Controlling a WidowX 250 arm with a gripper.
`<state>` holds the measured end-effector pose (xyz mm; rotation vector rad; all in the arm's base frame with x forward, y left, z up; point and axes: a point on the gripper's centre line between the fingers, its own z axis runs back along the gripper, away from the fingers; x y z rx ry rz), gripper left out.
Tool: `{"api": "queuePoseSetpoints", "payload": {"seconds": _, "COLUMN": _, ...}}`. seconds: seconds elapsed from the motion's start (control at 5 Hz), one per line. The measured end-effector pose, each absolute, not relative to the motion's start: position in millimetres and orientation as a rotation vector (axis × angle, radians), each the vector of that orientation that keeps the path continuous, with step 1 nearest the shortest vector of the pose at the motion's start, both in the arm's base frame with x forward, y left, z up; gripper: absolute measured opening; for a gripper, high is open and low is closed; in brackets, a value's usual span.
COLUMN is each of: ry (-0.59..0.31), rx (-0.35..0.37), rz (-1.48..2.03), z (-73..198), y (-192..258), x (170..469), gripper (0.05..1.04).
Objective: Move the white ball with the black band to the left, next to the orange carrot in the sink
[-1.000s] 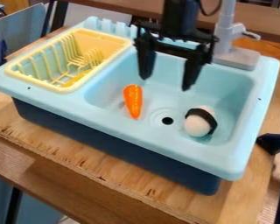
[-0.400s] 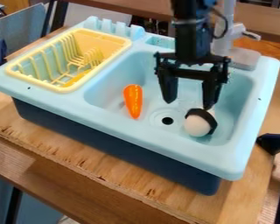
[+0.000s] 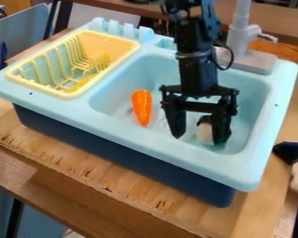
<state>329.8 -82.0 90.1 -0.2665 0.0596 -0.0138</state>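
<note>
The black two-finger hand [image 3: 199, 138] is held low inside the light-blue plastic sink [image 3: 148, 138], its fingers spread wide and pointed downward. A white rounded object with a black band [image 3: 205, 134] is seen at the basin's bottom, close to the finger nearer the view's right edge and partly hidden by it; whether it is touched cannot be told. The step in hand is judged to be the lining-up of a grasp on this object, with nothing yet gripped. For the next move, both fingers would need to be set around its sides, with a slight shift if it is not properly straddled, and then closed. The shiny orange carrot-shaped toy [image 3: 141, 107] is left outside the spread fingers, apart from them, on the side toward the yellow plastic dish rack [image 3: 108, 44].
</note>
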Motion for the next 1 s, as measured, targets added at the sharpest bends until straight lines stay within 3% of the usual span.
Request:
{"api": "queuePoseSetpoints", "payload": {"seconds": 0.2, "ry": 0.032, "rx": -0.301, "rz": -0.019, "z": 91.1, "y": -87.2, "x": 333.9, "gripper": 1.001}}
{"api": "queuePoseSetpoints", "payload": {"seconds": 0.6, "ry": -0.010, "rx": -0.276, "rz": -0.042, "z": 96.6, "y": -86.2, "x": 358.2, "gripper": 1.001}}
{"api": "queuePoseSetpoints", "payload": {"seconds": 0.8, "ry": 0.026, "rx": -0.237, "rz": -0.035, "z": 90.8, "y": -81.0, "x": 364.3, "gripper": 1.001}}
{"api": "queuePoseSetpoints", "payload": {"seconds": 1.0, "ry": 0.041, "rx": -0.248, "rz": -0.032, "z": 86.6, "y": -83.0, "x": 360.3, "gripper": 0.948}}
